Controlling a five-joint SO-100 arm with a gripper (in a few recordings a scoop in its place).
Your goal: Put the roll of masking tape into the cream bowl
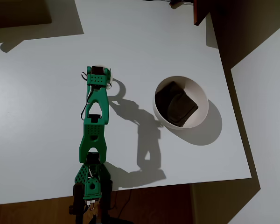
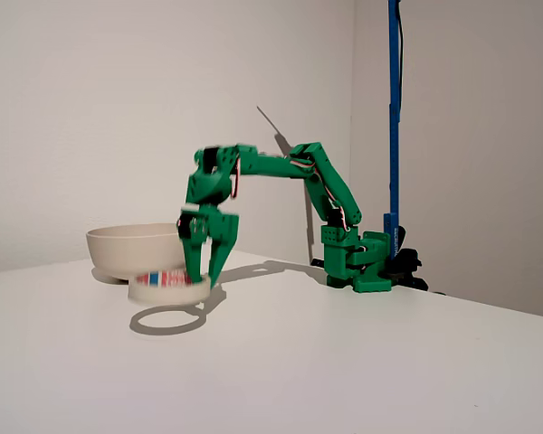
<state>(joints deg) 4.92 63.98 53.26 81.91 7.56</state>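
Your gripper [image 2: 205, 271] grips the roll of masking tape [image 2: 169, 286] by its wall, one finger down inside the hole and the other outside the rim. The roll hangs just off the table [image 2: 362, 362]; its ring-shaped shadow lies a little below it in the fixed view. From overhead, the green arm hides most of the roll, with a white edge [image 1: 109, 78] showing beside the wrist.

The cream bowl [image 1: 203, 95] sits well apart, to the right in the overhead view, with a dark folded lump [image 1: 176, 103] inside.

Raise the roll higher than the bowl's rim before you swing across, since the bowl is deep. Move slowly, because a grip on one wall lets the roll tilt or slip. Release only once it hangs above the lump.
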